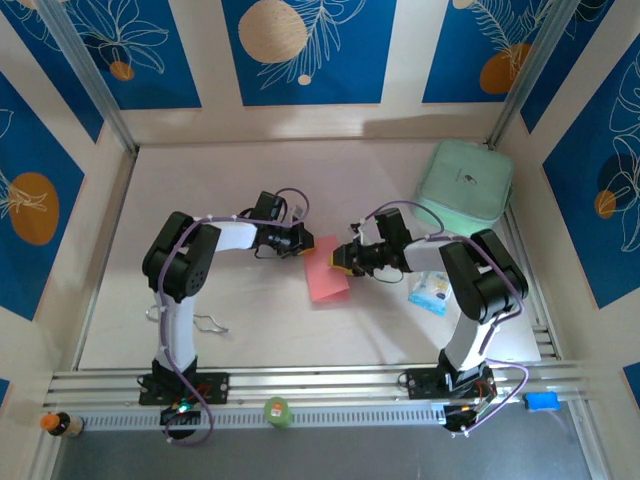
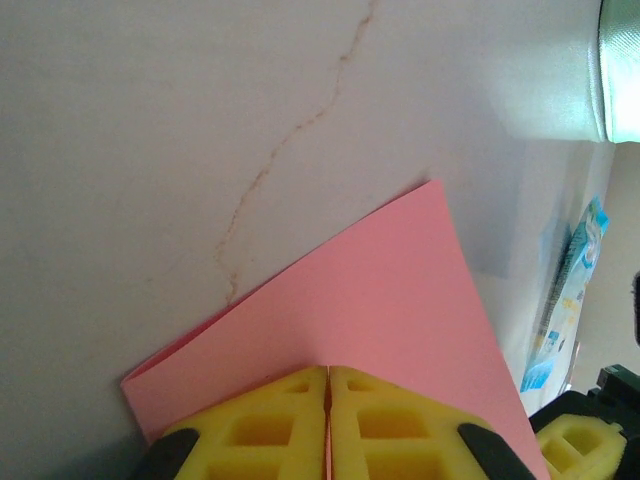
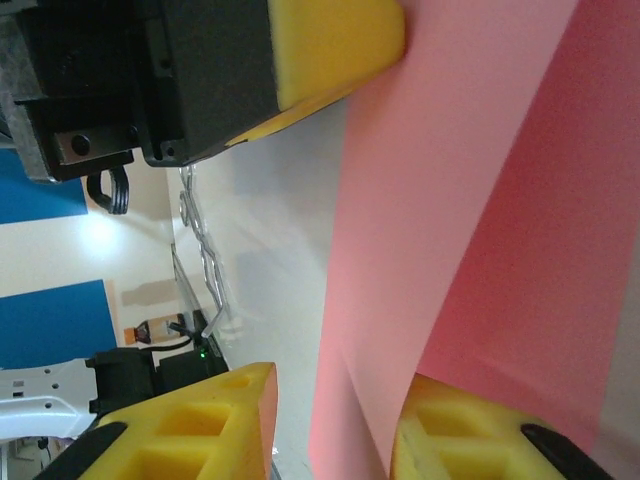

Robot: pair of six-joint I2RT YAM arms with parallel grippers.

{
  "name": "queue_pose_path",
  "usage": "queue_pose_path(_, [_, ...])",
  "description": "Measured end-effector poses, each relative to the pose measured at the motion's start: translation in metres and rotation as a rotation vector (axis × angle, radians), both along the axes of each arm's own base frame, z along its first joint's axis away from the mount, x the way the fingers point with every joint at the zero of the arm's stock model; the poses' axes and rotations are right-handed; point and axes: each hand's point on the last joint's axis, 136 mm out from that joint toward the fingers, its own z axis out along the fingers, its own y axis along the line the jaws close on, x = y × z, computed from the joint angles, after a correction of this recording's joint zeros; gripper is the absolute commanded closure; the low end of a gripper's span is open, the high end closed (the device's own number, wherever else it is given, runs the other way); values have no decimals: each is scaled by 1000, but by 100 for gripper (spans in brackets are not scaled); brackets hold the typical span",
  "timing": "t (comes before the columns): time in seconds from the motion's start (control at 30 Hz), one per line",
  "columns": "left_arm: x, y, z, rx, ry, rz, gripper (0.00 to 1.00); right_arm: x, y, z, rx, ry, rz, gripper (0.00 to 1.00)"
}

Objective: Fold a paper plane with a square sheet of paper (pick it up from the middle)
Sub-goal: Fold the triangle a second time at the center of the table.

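Yellow pads of left end effector: pressed together, and as I read it pressing down on the square sheet of paper.

Sheet: pink-red, already doubled over. It fans away from those pads across the surface.

Right end effector: spread, one pad on either side of the sheet's opposite edge, not gripping.

Risks, my judgement:
- If the right end effector closes off the fold line, the crease goes crooked.
- If the arms pull apart while both grip, the thin paper tears or slips out.
- If the left pads crowd inward, the sheet buckles.

Mint-green case: well beyond the right end effector, lid down. I cannot see what it holds.

Blue-and-white packet: lies to the right of the right end effector. I cannot tell its contents.
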Motion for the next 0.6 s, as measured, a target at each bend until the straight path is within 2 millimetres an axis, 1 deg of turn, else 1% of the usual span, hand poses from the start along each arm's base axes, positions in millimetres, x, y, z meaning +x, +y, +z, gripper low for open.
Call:
queue_pose_path(0.13, [0,-1,1,-3,-1,-1,84,-4,-1,-10,-13,29,6,76])
queue_pose_path(0.23, [1,-1,5,-8,-7,-2,77,-6,-3,-14,-24,44,8,82])
queue_pose_path(0.3, [1,-1,9,-11,-13,-2,71,-7,-4,-16,-32,55,5,85])
queue_pose_path(0.37, [1,-2,16,-16,-25,-2,64,-7,-5,-18,-41,59,-1,89])
queue_pose_path(0.47, [2,-3,38,-38,-72,-6,57,-6,-7,-23,-69,70,-18,92])
queue_pose_path(0.6, [0,-2,81,-83,-169,-8,55,-7,-7,-30,-114,90,-46,92])
